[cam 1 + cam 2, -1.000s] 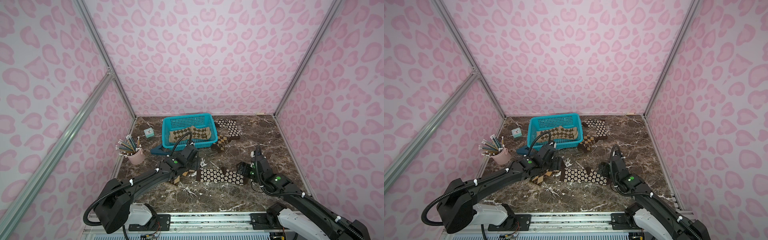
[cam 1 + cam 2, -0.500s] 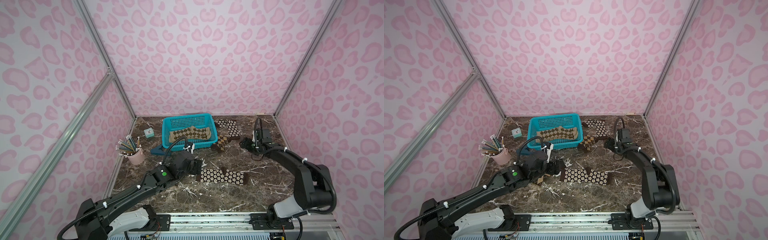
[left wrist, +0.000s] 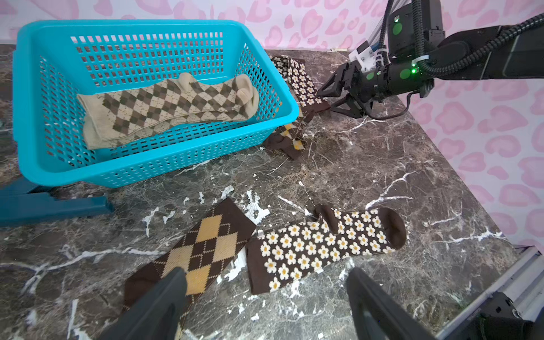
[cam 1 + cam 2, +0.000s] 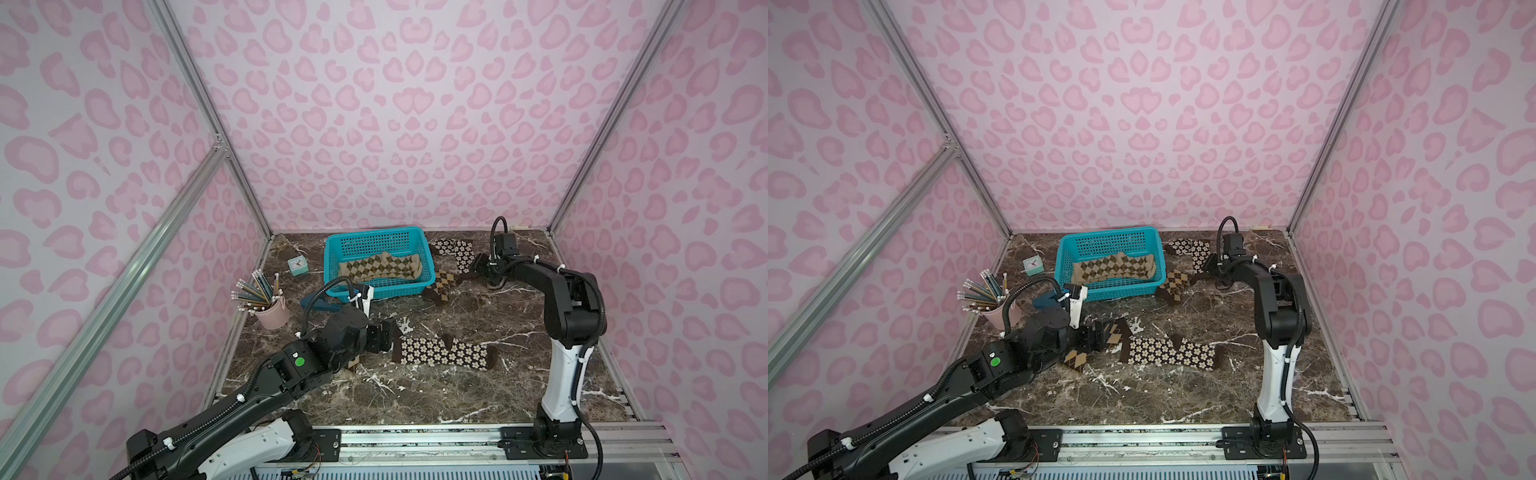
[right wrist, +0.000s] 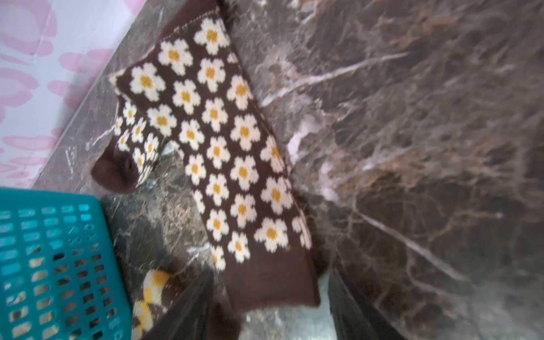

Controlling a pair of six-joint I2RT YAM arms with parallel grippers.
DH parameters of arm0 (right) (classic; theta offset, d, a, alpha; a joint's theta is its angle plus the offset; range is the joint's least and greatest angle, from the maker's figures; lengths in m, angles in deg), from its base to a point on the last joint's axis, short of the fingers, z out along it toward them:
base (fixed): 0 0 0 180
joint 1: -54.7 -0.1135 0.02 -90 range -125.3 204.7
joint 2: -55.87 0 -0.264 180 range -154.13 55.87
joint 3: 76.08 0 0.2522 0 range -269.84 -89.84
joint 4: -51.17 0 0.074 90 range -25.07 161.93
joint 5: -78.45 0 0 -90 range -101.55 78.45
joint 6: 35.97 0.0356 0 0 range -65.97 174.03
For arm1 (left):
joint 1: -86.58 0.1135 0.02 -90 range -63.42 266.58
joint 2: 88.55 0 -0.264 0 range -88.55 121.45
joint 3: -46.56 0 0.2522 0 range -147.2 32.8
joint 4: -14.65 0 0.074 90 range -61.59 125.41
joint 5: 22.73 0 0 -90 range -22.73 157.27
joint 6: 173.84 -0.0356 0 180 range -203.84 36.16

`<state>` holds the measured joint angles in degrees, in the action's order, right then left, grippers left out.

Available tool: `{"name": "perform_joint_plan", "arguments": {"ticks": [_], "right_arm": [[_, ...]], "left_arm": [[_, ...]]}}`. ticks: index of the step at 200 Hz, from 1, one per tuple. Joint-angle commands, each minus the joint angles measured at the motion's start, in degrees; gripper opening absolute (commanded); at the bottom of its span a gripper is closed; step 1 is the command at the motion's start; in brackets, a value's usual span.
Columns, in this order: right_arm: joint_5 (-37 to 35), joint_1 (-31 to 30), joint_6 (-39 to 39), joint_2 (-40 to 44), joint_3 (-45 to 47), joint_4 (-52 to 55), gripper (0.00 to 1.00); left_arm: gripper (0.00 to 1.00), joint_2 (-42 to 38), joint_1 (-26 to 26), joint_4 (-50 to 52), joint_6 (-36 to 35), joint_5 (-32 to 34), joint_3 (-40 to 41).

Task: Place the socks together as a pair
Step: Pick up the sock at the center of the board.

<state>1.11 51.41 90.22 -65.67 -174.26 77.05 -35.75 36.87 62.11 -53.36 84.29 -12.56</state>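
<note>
A dark brown sock with cream flowers [image 4: 444, 351] lies flat at front centre. Its match [image 5: 229, 147] lies at the back, right of the basket. My right gripper [image 5: 269, 282] is open, its jaws astride that sock's plain brown cuff, not clamped. My left gripper [image 3: 266, 276] is open and empty, low over the table. One of its fingers [image 3: 164, 294] is above a brown-orange argyle sock [image 3: 203, 247], beside the front flower sock [image 3: 323, 244]. Another brown-orange argyle sock [image 4: 442, 282] lies against the basket's right corner. Tan argyle socks [image 4: 380, 266] rest inside the basket.
The blue mesh basket [image 4: 332, 266] stands at back centre. A pink cup of pencils [image 4: 272, 313] and a small clock [image 4: 297, 266] sit at the left. A dark blue object [image 4: 320, 305] lies before the basket. Pink walls close three sides.
My right arm swung from the front right to the back flower sock, and its jaws have narrowed. My left gripper opened a little wider and stayed by the front socks.
</note>
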Motion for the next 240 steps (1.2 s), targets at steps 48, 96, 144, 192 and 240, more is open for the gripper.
{"name": "perform_joint_plan", "arguments": {"ticks": [48, 96, 144, 192, 240], "right_arm": [[-1.84, 0.04, 3.23, -2.65, -1.71, 0.6, 0.08], [-1.25, 0.69, 1.62, 10.12, 4.61, -2.8, 0.0], [7.0, 2.06, -3.45, 24.82, 12.28, -0.3, 0.0], [6.85, 2.36, -8.38, 39.9, 20.87, 8.71, 0.0], [11.46, 2.24, -4.95, 58.82, 33.8, 6.85, 0.0]], "left_arm": [[0.89, 0.09, 0.04, 1.72, 0.02, 2.74, -0.65], [0.88, -1.74, 0.02, 1.9, 0.28, 2.94, 0.33], [0.88, -3.57, 0.03, 1.34, 0.13, 3.22, 1.02], [0.88, -3.18, 0.0, 0.41, -0.51, 2.07, 0.65], [0.88, -3.02, -0.01, -2.58, 0.17, -0.76, 2.43]]}}
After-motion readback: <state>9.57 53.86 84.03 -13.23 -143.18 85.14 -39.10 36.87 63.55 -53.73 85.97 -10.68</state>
